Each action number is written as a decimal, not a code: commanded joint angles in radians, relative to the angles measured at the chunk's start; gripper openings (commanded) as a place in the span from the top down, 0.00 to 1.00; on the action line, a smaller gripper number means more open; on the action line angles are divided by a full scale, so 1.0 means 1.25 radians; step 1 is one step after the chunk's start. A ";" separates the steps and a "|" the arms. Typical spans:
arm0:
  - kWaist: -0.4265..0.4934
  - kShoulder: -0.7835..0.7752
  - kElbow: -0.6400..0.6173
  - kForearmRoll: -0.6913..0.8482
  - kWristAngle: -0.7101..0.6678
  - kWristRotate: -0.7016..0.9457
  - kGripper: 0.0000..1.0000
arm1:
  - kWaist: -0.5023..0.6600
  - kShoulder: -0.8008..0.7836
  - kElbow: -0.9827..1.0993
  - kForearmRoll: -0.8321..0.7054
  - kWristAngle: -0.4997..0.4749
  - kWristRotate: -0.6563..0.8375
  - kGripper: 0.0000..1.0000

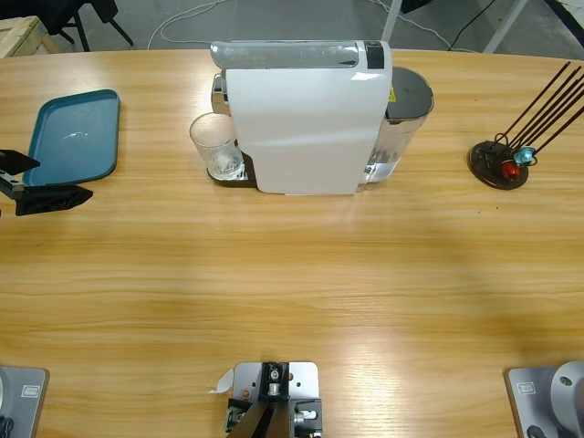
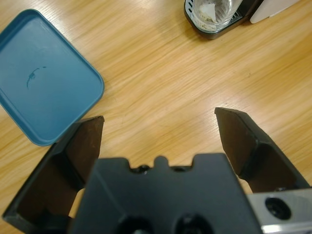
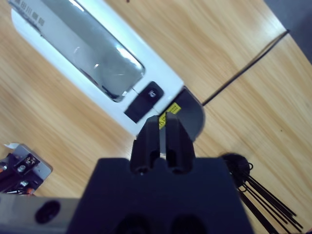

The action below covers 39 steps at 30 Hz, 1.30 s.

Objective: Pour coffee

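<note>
L gripper (image 2: 158,129) wide open, empty, left edge; next reach glass (image 1: 217,146) upper centre. R gripper (image 3: 163,127) closed above machine (image 1: 306,114).

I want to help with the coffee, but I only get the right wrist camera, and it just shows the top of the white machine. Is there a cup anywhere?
Observer: Yes. A clear glass stands on the dark drip tray at one end of the coffee machine.
Operator: Is there coffee in it?
Observer: The left wrist view shows no coffee in it.
Operator: Is the other gripper holding it?
Observer: No. The left gripper is open, holds nothing, and is apart from the glass, beside a blue tray.
</note>
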 commanded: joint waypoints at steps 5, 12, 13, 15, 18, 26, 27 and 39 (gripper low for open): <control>-0.009 -0.007 0.028 -0.013 0.011 -0.009 0.02 | 0.050 0.092 -0.054 0.047 -0.038 0.021 1.00; -0.009 -0.003 0.030 -0.014 0.011 -0.010 0.02 | 0.049 0.115 -0.079 0.056 -0.078 0.021 1.00; -0.009 -0.003 0.030 -0.014 0.012 -0.010 0.02 | 0.049 0.118 -0.085 0.057 -0.078 0.021 1.00; -0.009 -0.001 0.030 -0.014 0.012 -0.010 0.02 | 0.049 0.128 -0.101 0.063 -0.078 0.021 1.00; -0.009 0.000 0.030 -0.015 0.011 -0.010 0.02 | 0.049 0.135 -0.117 0.067 -0.077 0.024 1.00; -0.009 0.003 0.029 -0.016 0.011 -0.010 0.02 | 0.049 0.141 -0.121 0.076 -0.077 0.027 1.00; -0.009 0.003 0.030 -0.016 0.011 -0.010 0.02 | 0.050 0.143 -0.121 0.075 -0.075 0.028 1.00; -0.009 0.006 0.030 -0.018 0.012 -0.010 0.02 | 0.049 0.163 -0.116 0.075 -0.064 0.035 1.00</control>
